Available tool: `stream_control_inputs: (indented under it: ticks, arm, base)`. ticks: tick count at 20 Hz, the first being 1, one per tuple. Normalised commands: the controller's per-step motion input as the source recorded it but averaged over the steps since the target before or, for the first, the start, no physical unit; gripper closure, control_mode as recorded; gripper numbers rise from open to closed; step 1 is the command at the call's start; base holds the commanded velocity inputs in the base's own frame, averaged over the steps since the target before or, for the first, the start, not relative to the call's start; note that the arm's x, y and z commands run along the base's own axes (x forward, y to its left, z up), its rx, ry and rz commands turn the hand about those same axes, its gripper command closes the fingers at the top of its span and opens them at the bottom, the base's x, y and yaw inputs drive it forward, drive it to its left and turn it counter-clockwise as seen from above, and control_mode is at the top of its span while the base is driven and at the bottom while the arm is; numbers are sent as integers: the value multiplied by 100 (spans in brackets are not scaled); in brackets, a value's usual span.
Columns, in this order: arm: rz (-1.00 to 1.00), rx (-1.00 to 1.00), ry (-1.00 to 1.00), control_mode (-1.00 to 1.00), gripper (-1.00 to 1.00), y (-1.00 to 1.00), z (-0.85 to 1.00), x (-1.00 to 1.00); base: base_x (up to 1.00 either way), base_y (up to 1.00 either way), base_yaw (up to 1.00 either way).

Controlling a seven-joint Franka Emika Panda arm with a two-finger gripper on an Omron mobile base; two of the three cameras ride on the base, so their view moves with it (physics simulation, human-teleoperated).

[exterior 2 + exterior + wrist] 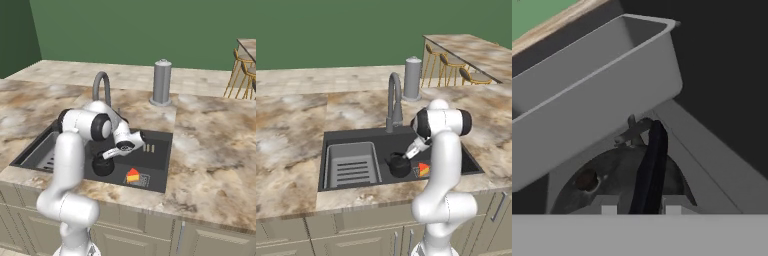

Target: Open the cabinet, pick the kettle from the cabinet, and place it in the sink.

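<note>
The small black kettle (399, 166) (103, 166) sits low in the dark grey sink (356, 135) (161, 150), right of the grey ribbed rack (352, 165) (587, 90). My gripper (405, 156) (108, 154) (638, 209) reaches down into the basin and is shut on the kettle's arched black handle (652, 160), which runs up between the two fingertips. Below the handle the kettle's round body and lid knob (587, 180) show. I cannot tell whether the kettle touches the basin floor. The cabinet is below the counter.
A tall curved faucet (394, 100) (101, 85) rises behind the sink. A grey cylinder (412, 77) (162, 81) stands on the marble counter beyond it. A red and yellow object (424, 169) (133, 175) lies in the basin's front right. Bar stools (448, 65) stand at the far right.
</note>
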Motion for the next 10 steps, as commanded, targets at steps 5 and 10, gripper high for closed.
stream_control_inputs:
  ticks: [5,10]
  arm:
    - [3,0,0,-100,100,9,-32,25]
    - [4,-2,0,-100,100,4,-36,19]
  base:
    - [0,0,0]
    - [0,0,0]
